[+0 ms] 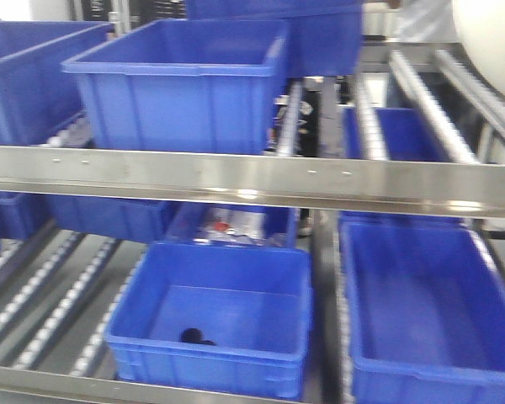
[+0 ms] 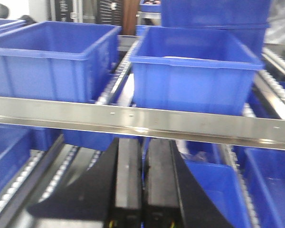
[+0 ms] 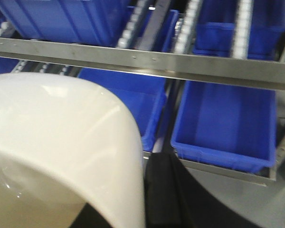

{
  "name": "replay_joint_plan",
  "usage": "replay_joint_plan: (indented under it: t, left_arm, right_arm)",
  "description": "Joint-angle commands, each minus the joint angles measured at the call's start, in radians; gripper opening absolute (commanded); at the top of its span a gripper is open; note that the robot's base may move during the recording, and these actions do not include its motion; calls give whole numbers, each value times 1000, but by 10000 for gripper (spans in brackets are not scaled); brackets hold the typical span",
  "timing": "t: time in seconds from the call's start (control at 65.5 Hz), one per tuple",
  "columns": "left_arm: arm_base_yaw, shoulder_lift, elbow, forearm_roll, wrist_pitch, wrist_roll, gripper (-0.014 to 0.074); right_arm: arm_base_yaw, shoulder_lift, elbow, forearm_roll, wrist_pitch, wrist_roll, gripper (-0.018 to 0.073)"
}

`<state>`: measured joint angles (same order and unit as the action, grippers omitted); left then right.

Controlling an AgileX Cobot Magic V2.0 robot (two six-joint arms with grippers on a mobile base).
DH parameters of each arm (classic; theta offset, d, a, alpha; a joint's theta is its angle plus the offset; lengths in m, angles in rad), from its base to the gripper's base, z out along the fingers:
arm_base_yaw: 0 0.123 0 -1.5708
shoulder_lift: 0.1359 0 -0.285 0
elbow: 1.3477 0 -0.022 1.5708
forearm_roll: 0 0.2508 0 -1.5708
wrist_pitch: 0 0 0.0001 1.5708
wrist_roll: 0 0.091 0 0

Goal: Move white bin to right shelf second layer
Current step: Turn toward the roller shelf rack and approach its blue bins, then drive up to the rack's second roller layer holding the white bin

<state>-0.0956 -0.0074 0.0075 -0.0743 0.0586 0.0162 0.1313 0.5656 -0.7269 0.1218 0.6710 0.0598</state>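
My right jaws pinch the white bin (image 3: 61, 142) by its wall, rounded side facing the front bar (image 3: 142, 59); I can't judge a long axis. Left jaws sit pressed together.

- white bin (image 3: 57, 142) fills the lower-left foreground: glossy cream, big curved wall, light glare up top.
- right gripper (image 3: 147, 202) at btm centre: one dark finger (image 3: 168, 194) shows, tight vs the bin's outer wall; other finger hidden by the bin.
- steel front bar (image 3: 180, 64) runs full width across the upper part, dipping a bit toward the R.
- Above the bar: white roller tracks (image 3: 187, 23) in metal rails, w/ a blue crate top-left (image 3: 61, 19) sitting on them.
- Below the bar: middle blue crate (image 3: 133, 104), partly behind the bin, just beside the right blue crate (image 3: 228, 128).
- Right one rests on a steel ledge (image 3: 228, 172).
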Motion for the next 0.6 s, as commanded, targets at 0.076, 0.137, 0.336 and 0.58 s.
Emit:
replay_joint_plan:
  t: [0.076, 0.137, 0.336, 0.58]
  left_arm:
    - [-6, -3, 37, -9, -86, -10, 85]
    - [-6, -3, 37, -9, -86, -10, 85]
    - [-6, -3, 37, -9, -86, -10, 85]
    - [-6, -3, 37, -9, -86, -10, 85]
  right_arm:
    - [-5, 2, -29, 6, -90, -4, 55]
    - [-5, 2, -29, 6, -90, -4, 55]
    - [-5, 2, -29, 6, -90, -4, 55]
    - [-5, 4, -29, 6, -90, -4, 55]
